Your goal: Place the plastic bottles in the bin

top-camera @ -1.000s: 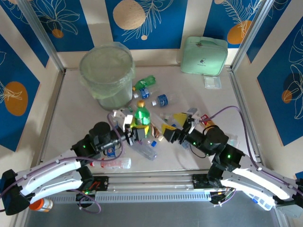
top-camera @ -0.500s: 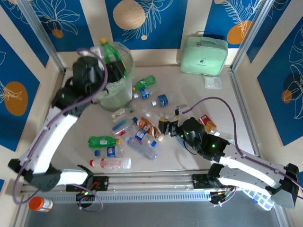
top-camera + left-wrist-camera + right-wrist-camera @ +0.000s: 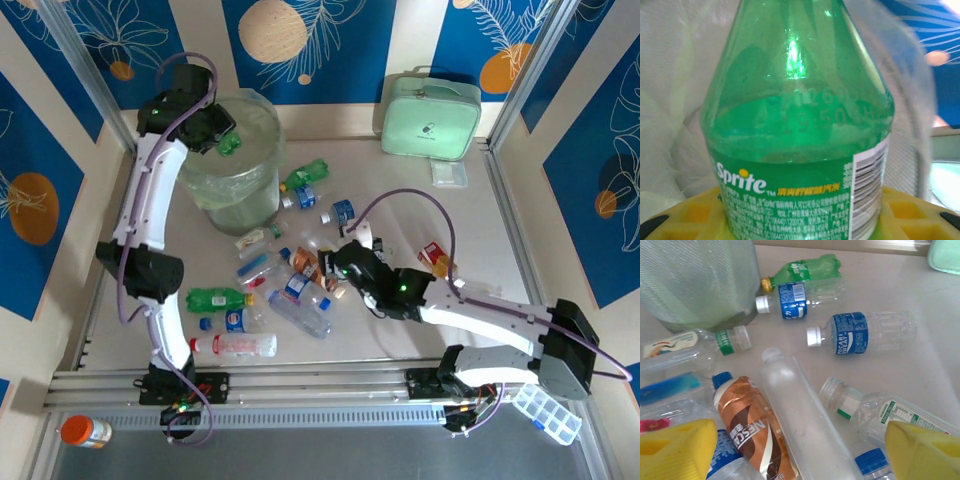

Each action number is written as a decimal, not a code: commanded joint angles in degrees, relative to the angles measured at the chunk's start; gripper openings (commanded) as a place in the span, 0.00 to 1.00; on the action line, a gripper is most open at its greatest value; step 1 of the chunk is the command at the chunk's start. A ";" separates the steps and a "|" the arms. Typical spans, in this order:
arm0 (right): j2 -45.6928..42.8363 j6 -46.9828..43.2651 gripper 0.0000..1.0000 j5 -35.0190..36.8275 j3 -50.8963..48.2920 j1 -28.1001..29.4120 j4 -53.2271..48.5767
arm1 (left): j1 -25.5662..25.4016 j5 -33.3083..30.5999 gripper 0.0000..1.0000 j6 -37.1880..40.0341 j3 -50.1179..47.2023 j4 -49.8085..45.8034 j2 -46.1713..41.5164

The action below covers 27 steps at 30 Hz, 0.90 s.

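At the bottom left of the overhead view, an orange pill bottle (image 3: 85, 432) lies in front of the arms' rail and has no part in the job. Above it, mid-frame, the plastic bottles (image 3: 235, 345) lie scattered on their sides across the worktop (image 3: 480, 230), several touching.

The right gripper (image 3: 345, 268) hangs low over this heap, its yellow fingers (image 3: 675, 447) spread wide with nothing between them. Its wrist view puts a clear bottle (image 3: 805, 425) in the gap, so it appears lined up for that one, though whether it touches yet is hard to tell. A brown Nescafe bottle (image 3: 757, 432) lies just beside the clear one and may crowd one finger.

Farther up, at upper left, the left gripper (image 3: 218, 132) pinches a green Sprite bottle (image 3: 800, 135) by its body. It holds the bottle over the mouth of the bin (image 3: 235, 190), so a release should drop it into the pale green liner. The mint green case (image 3: 432, 117) at upper right stands well apart from the bin and the bottles.
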 commanded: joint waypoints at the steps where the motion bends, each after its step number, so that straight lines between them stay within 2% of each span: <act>1: 1.83 3.74 0.88 6.48 3.06 0.47 -3.77 | 0.35 4.33 0.00 -2.24 3.46 -4.24 3.49; 6: 3.74 4.52 0.88 6.31 3.45 0.45 -3.67 | 0.91 6.93 0.00 -3.19 3.48 -3.46 9.26; 13: 2.81 6.01 0.88 6.71 3.04 -0.31 -4.01 | 0.60 6.59 0.00 -3.37 -0.30 -3.15 13.83; 15: 2.26 6.29 0.88 6.17 2.67 -0.69 -3.88 | 0.60 5.32 0.05 -3.34 -2.48 -2.32 13.94; 18: 1.49 6.30 0.88 5.79 2.17 -0.95 -3.34 | 0.63 4.13 0.23 -3.19 -4.73 -1.34 14.15; 20: 1.10 6.30 0.88 5.80 1.88 -0.86 -2.92 | 0.63 4.88 0.40 -3.47 -5.49 -0.96 14.65; 22: 0.83 6.14 0.88 5.68 1.71 -1.01 -2.78 | 0.65 5.40 0.53 -3.93 -5.67 -1.06 15.15; 27: 0.66 5.90 0.88 5.78 1.62 -0.98 -2.69 | 0.61 5.67 0.78 -4.49 -6.12 -1.08 14.89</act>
